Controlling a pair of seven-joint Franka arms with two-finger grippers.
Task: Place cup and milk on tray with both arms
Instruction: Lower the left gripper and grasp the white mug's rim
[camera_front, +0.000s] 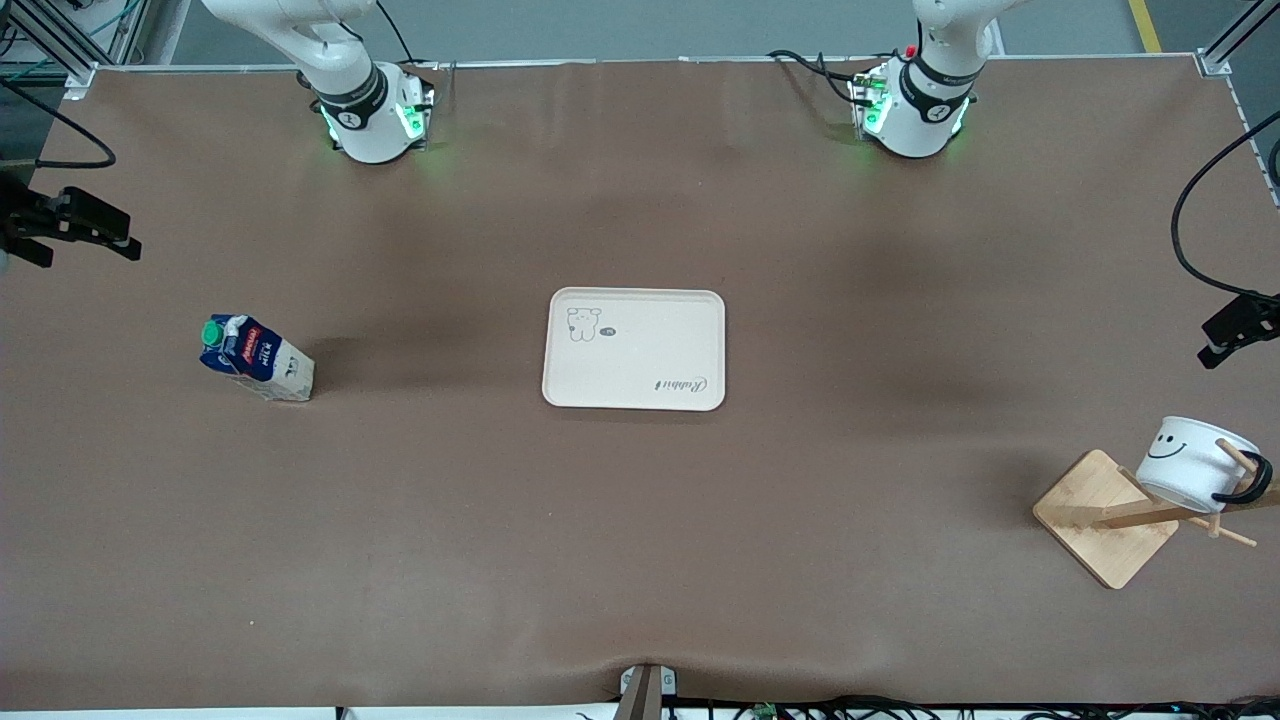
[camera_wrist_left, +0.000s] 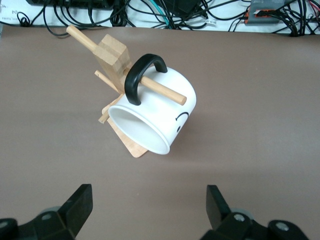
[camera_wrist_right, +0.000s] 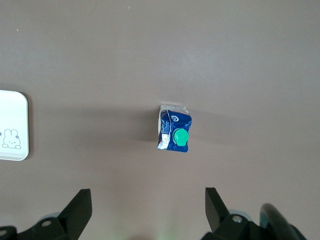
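Nearest the front camera, the cup (camera_front: 1190, 462), marked with a smiley face, is hung by its handle on a wooden rack (camera_front: 1105, 516) at the left arm's end of the tabletop (camera_front: 640, 560). The tray (camera_front: 634, 348), printed "Rabbit" beside a rabbit drawing, is seen at centre. The milk (camera_front: 256, 358) stands toward the right arm's end. The left hand (camera_wrist_left: 149, 212) is held wide open and empty above the cup; the right hand (camera_wrist_right: 148, 210) likewise above the milk.

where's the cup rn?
The cup hangs by its handle on a peg of the wooden rack, at the left arm's end of the table, nearer the front camera than the tray.
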